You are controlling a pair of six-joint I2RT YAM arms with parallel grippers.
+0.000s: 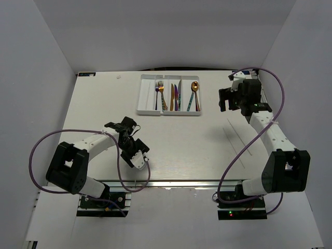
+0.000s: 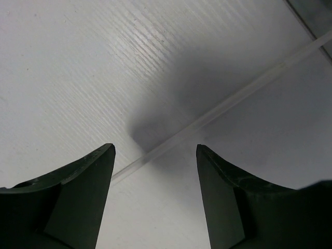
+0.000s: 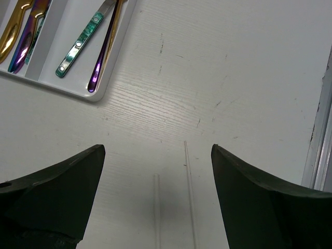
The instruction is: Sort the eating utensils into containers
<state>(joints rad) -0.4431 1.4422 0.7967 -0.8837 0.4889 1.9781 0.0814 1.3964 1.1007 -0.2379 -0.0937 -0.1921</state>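
The white divided tray [image 1: 147, 96] lies at the back middle of the table. Inside it are forks [image 1: 160, 93], knives [image 1: 175, 95] and spoons [image 1: 193, 93] in gold, purple and teal; its leftmost compartment looks bare. In the right wrist view, the tray's corner [image 3: 97, 94] holds a teal-handled utensil [image 3: 79, 45], a purple handle [image 3: 99, 65] and a gold one [image 3: 11, 32]. My right gripper [image 1: 226, 99] [image 3: 158, 148] is open and holds nothing, to the right of the tray. Low over the near table, my left gripper [image 1: 138, 158] [image 2: 155, 148] is open and holds nothing.
Two thin clear sticks [image 3: 189, 192] lie on the table just ahead of my right gripper, seen as grey lines [image 1: 239, 136] from above. A pale straight strip [image 2: 223, 106] crosses the surface under my left gripper. White walls close in both sides and the back.
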